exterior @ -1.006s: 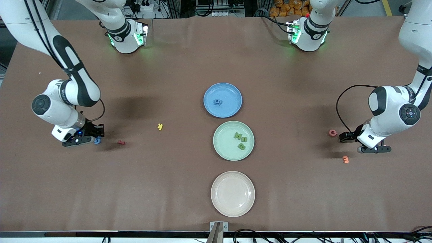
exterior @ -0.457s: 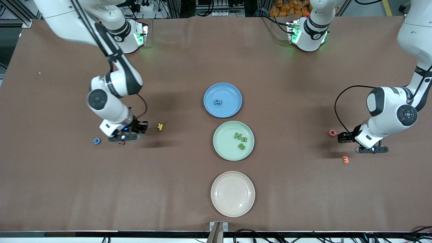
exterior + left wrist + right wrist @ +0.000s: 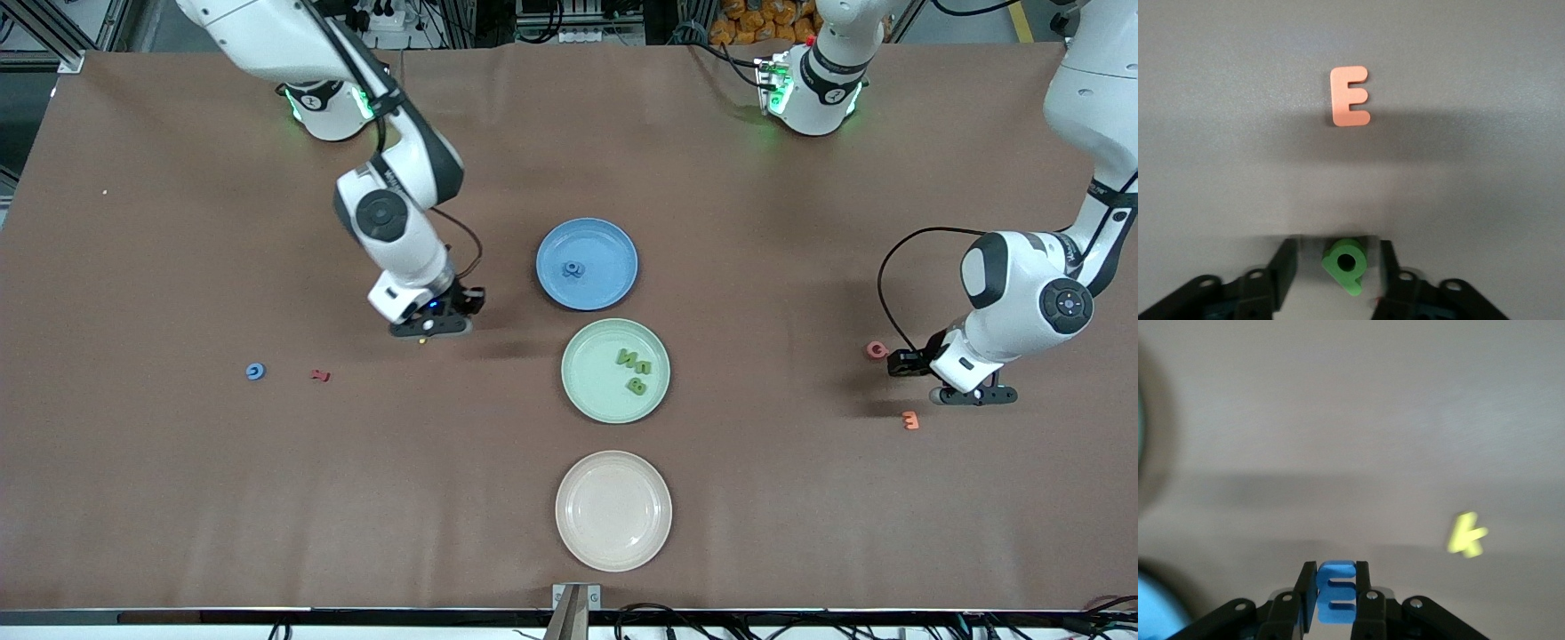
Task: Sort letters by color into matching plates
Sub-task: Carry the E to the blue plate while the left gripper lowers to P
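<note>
The right gripper pinches a blue letter by its edges, over the tabletop beside the blue plate. That narrow hold could let the piece twist or drop short of the plate. A yellow letter lies under its path.

The left gripper brackets a green letter, jaws not touching it; an off-centre squeeze could flick it away. An orange letter lies near, a pink one close by.

The green plate holds three letters; the beige plate none.

blue plate, mint plate, beige plate
</note>
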Tool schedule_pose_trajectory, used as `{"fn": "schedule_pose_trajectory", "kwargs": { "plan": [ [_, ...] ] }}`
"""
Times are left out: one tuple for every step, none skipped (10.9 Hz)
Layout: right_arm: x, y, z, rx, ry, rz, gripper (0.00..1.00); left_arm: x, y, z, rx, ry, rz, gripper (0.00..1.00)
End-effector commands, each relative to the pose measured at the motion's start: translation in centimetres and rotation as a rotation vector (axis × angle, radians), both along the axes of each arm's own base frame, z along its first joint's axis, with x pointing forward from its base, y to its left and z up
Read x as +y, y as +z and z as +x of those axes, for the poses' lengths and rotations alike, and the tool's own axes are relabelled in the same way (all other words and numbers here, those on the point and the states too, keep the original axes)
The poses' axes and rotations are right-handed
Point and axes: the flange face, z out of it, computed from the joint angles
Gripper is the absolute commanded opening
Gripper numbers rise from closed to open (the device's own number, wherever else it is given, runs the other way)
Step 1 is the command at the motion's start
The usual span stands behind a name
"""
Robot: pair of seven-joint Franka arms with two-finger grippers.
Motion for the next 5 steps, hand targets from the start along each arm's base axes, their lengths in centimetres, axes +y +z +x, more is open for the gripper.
{"fn": "schedule_pose_trajectory", "kwargs": {
  "plan": [
    [8.2, 0.7, -2.4, -0.009, -0.007, 0.030, 0.17, 0.1, -0.2, 0.7, -0.019, -0.031, 0.020, 0.50],
    [11.1, 0.4, -3.2, -0.010, -0.002, 0.042, 0.17, 0.1, -0.7, 0.6, -0.011, -0.031, 0.016, 0.49],
    [13.7, -0.4, -4.3, -0.004, 0.004, 0.048, 0.17, 0.1, -1.0, 0.5, -0.007, -0.028, 0.012, 0.46],
    [16.0, -1.3, -5.5, 0.002, 0.017, 0.051, 0.17, 0.1, -1.0, 0.5, -0.007, -0.028, 0.012, 0.43],
    [17.6, -2.2, -6.2, 0.008, 0.027, 0.053, 0.17, 0.1, -1.0, 0.5, -0.007, -0.028, 0.012, 0.43]
  ]
}}
